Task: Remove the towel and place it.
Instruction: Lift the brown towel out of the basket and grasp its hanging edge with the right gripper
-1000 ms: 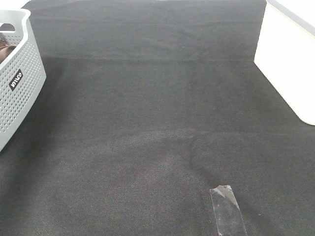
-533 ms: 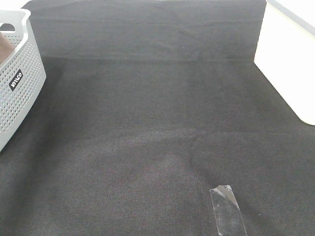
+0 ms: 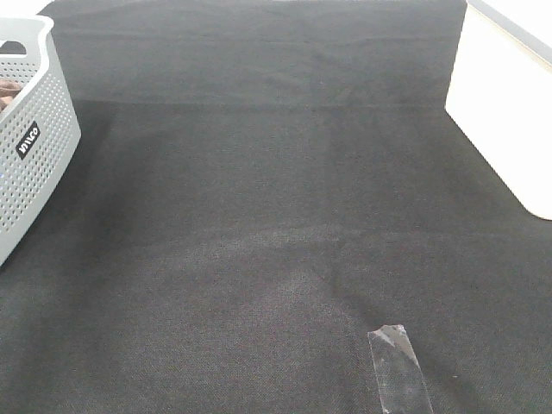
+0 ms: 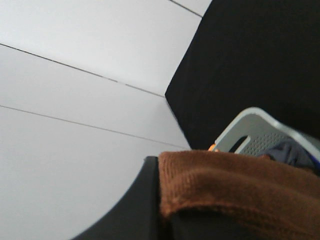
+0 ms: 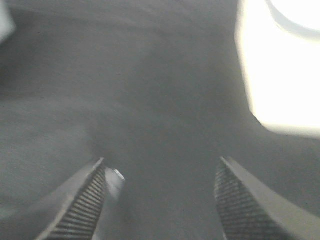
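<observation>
The brown plush towel (image 4: 235, 187) fills the near part of the left wrist view, lying tight over my left gripper (image 4: 162, 225), whose one dark finger (image 4: 142, 200) shows beside it. The gripper looks shut on the towel, above the grey perforated basket (image 4: 252, 131). In the high view only a sliver of the towel (image 3: 5, 90) shows inside the basket (image 3: 34, 147) at the left edge. Neither gripper shows in that view. My right gripper (image 5: 161, 162) is open and empty, well above the black table cloth (image 5: 160, 90).
A white block (image 3: 500, 112) stands at the right edge of the black cloth (image 3: 276, 216); it also shows in the right wrist view (image 5: 280, 75). A strip of clear tape (image 3: 398, 366) lies on the cloth near the front. White floor (image 4: 75, 100) lies beyond the table.
The brown patch in the basket grew and rose half a second ago. Now it is a small sliver lower at the left edge. Nothing else in the high view moved.
</observation>
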Motion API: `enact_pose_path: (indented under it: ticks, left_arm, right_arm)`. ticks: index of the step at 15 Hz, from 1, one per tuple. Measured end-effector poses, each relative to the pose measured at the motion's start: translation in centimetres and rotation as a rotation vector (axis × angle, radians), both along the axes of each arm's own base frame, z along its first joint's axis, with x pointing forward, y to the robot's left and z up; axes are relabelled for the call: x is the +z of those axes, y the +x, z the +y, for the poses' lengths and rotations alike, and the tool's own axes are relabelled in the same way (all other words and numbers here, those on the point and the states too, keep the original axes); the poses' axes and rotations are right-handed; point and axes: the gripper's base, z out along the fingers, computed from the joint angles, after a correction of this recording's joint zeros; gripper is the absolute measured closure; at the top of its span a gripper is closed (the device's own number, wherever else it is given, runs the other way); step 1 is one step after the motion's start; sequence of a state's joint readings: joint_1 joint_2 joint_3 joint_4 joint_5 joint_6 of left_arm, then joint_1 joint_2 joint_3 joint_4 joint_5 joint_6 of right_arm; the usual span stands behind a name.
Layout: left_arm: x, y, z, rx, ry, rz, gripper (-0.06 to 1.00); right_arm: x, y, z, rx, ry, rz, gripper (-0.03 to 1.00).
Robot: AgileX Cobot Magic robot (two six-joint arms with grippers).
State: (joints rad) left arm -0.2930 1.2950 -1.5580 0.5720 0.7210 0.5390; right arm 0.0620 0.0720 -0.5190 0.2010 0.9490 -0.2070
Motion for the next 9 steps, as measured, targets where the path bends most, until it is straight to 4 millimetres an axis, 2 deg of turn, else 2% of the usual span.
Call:
enact_pose_path:
  ticks: [2,4,6,8,9]
  left_arm:
    - [0.8,-0.7,-1.9,-0.060,-0.068,-0.030,0.94]
    - [1.0,-1.4,-4.1,-0.153,-0.080,-0.041,0.94]
    - [1.2,-2.3,-6.6,-0.263,-0.088,-0.066,0.94]
    - [1.1,-2.6,-8.5,-0.336,-0.090,-0.072,0.94]
    - [1.1,-2.6,-8.5,-0.336,-0.090,-0.072,0.94]
  right_arm:
    - [1.5,2.8,1.6,0.172,0.015,-0.072,0.38]
    - [2.2,6.3,3.3,0.353,0.067,-0.075,0.38]
    - [2.0,9.8,4.8,0.541,0.083,-0.096,0.38]
    - [1.1,13.3,6.1,0.673,0.173,-0.098,0.38]
    - [1.1,13.3,6.1,0.673,0.173,-0.098,0.38]
